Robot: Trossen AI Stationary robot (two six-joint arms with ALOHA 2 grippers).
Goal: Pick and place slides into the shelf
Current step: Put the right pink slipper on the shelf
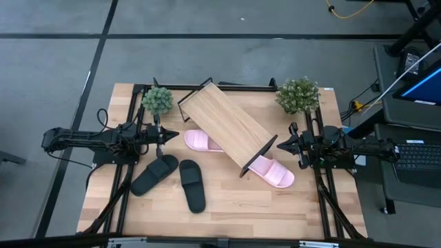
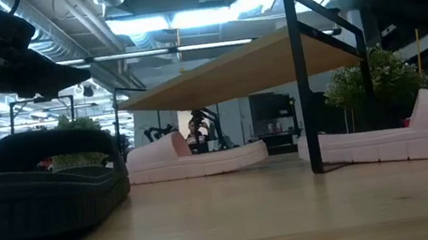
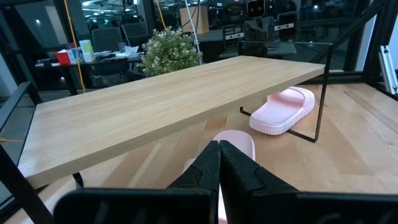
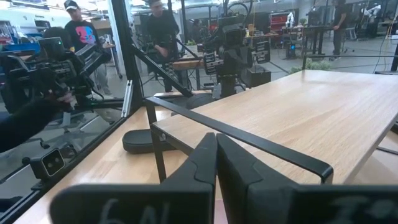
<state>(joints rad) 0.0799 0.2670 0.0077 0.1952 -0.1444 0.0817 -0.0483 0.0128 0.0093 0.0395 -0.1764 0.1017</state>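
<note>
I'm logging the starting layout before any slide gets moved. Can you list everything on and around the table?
shelf: one, light wood on black frame, table centre, set diagonally.
pink slides: two, pale pink, partly under the shelf, one at each end; second.
black slides: two, matte black, front left of the table, off the shelf; second.
plants: two, green, back corners; second.
people: in the room beyond, right wrist view.
left gripper: jaws shut, empty, left of the shelf.
right gripper: jaws shut, empty, right of the shelf.
</note>
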